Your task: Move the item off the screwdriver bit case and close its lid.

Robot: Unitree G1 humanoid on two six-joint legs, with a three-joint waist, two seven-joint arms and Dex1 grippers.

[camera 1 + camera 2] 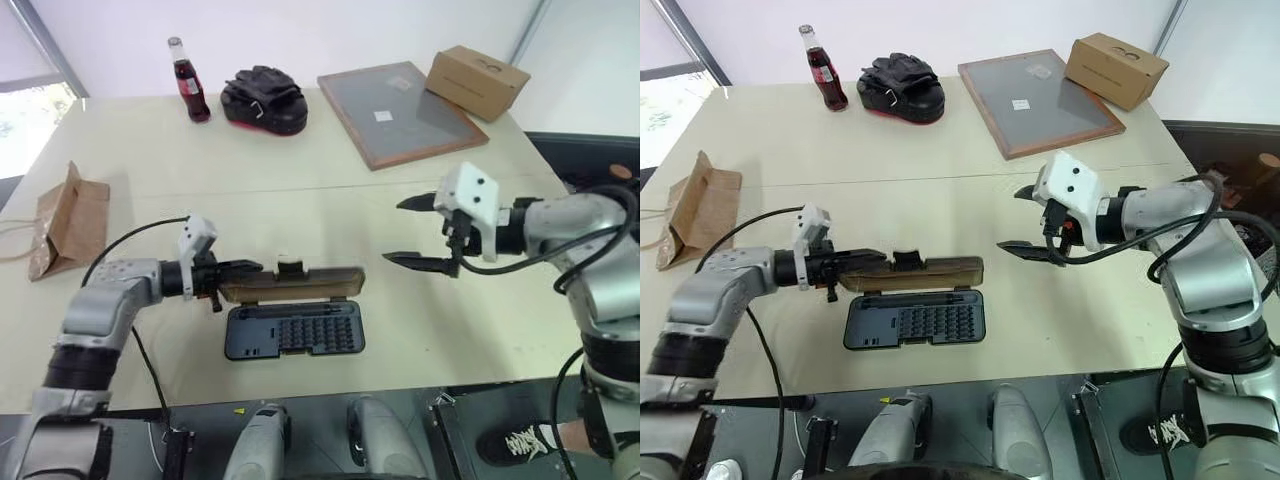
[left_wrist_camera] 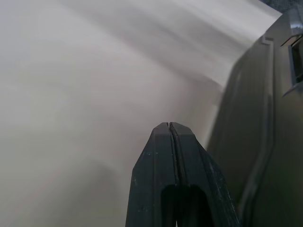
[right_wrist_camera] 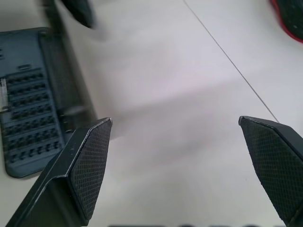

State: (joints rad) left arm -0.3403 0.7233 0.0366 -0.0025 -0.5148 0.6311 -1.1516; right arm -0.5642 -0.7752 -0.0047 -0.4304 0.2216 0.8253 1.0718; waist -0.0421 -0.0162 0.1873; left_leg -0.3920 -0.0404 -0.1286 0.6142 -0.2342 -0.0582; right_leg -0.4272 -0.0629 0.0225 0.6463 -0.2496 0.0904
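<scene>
With the kraft paper bag (image 1: pixel 68 222) already aside at the tabletop's (image 1: pixel 300 190) left edge, I should push the upright lid (image 1: pixel 292 284) down over the screwdriver bit case (image 1: pixel 293 332) using my pressed-together left end effector (image 1: pixel 243 268), my spread right end effector (image 1: pixel 422 233) staying clear.

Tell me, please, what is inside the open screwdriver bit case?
Rows of small bits fill the tray of the screwdriver bit case. The raised lid hides nothing in the tray; the table beneath the case is covered.

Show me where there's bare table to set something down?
Bare: the wide stretch between the paper bag and the cola bottle, and between the right gripper and the framed board. Crowded: around the open bit case.
</scene>
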